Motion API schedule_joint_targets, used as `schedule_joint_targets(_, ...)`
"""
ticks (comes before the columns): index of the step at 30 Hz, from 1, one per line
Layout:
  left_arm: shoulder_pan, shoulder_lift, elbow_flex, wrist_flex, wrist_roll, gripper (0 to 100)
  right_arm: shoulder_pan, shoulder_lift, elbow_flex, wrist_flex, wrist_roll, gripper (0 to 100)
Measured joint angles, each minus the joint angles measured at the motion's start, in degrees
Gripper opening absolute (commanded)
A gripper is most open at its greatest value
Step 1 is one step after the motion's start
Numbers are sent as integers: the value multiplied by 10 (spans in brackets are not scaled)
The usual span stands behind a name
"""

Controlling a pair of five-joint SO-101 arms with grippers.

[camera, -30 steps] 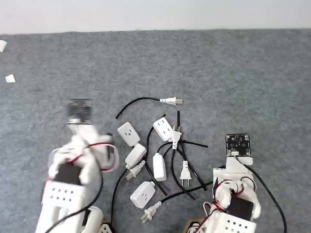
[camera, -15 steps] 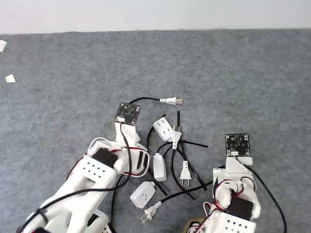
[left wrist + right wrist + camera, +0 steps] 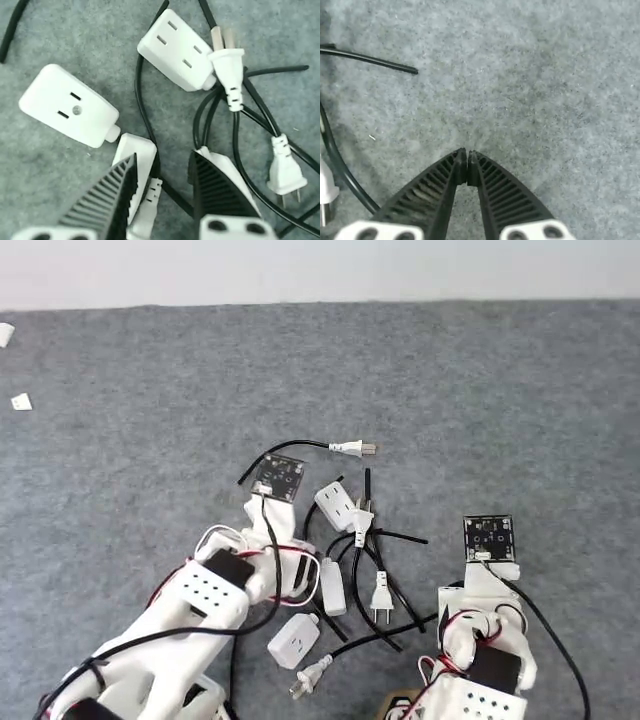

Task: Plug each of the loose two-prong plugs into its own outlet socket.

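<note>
Swinging in from the side, my left gripper (image 3: 162, 159) came over an outlet socket (image 3: 70, 106), partly open; my right gripper (image 3: 467, 167) stayed pressed together, and nothing was plugged yet.

Nothing readable from my end: no lettering, numbers or labels I can make out on the outlets (image 3: 70, 105) or the plugs (image 3: 227, 60) — any moulded marks are too small to tell.
</note>
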Motion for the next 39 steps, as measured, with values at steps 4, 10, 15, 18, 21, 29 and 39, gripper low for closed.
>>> schedule_joint_targets(4,-69,18,8,3,-28,221,0,0,0,0,0,9)
schedule_joint_targets(10,-93,22,11,40,-63,239,0,0,0,0,0,9)
schedule_joint_targets(15,-98,22,11,45,-66,223,0,0,0,0,0,9)
schedule_joint_targets(18,-97,22,11,45,-66,103,0,0,0,0,0,9)
schedule_joint_targets(21,-80,22,14,33,-66,16,0,0,0,0,0,9)
schedule_joint_targets(29,-40,18,14,22,-66,12,0,0,0,0,0,9)
schedule_joint_targets(39,-62,-241,94,97,-66,13,0,0,0,0,0,9)
